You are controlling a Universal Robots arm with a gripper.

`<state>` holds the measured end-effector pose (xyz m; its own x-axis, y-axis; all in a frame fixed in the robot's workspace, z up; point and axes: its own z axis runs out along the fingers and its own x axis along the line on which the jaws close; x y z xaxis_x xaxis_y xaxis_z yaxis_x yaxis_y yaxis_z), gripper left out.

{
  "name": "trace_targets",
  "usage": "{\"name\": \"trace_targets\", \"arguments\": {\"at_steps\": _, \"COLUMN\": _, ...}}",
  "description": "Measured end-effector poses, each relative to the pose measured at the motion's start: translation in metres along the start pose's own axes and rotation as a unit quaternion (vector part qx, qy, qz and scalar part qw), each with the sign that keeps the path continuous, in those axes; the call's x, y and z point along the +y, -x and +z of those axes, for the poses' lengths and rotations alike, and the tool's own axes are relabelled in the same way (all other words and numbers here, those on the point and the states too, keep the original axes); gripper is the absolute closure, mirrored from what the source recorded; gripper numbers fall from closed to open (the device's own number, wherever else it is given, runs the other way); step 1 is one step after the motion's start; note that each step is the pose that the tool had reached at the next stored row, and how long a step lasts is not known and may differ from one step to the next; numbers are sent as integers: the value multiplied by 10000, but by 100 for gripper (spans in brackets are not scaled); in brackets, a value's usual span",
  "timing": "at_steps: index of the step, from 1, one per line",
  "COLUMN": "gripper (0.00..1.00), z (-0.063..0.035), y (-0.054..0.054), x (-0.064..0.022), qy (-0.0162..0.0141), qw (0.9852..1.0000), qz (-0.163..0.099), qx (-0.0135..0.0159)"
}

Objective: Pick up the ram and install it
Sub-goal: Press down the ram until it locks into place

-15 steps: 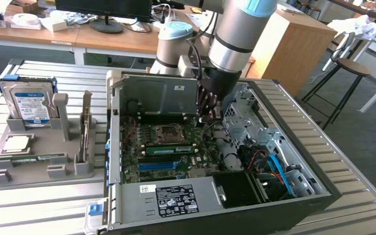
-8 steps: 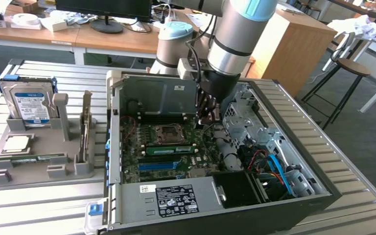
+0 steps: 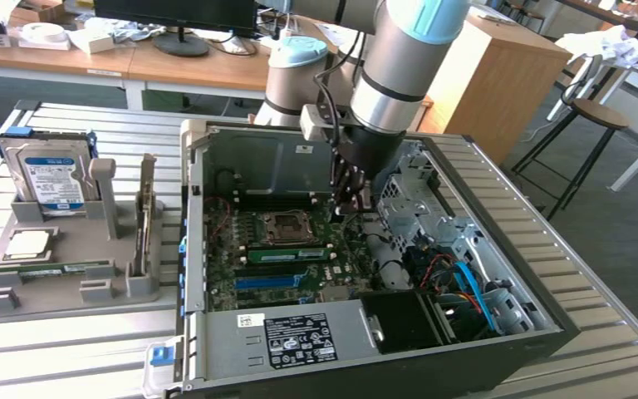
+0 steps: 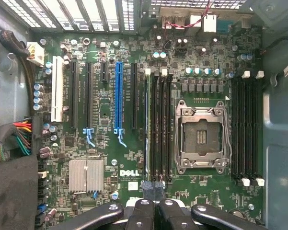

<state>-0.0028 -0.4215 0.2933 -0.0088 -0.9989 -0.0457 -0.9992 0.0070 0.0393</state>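
The arm [image 3: 399, 79] stands nearly vertical, its hand [image 4: 153, 189] pointing down — fingers pressed together.

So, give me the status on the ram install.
Done: the ram stands in a motherboard slot beside the empty processor socket. In hand: nothing that I can see; the gripper, shut, is at that slot's end. Left: whether the ram is fully latched cannot be told.

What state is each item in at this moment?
processor socket: empty.
ram: standing on edge in the motherboard, beside that socket.
pincer: shut, above the ram's end.
computer case: lying open, side panel off.
hard drive: upright in the tray.
processor: flat in the tray.
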Motion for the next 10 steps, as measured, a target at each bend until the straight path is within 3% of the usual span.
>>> {"name": "trace_targets", "arguments": {"at_steps": 10, "gripper": 90, "z": 95, "y": -4, "x": -4, "qy": 0, "qw": 10000, "qz": 0, "qx": 0}}
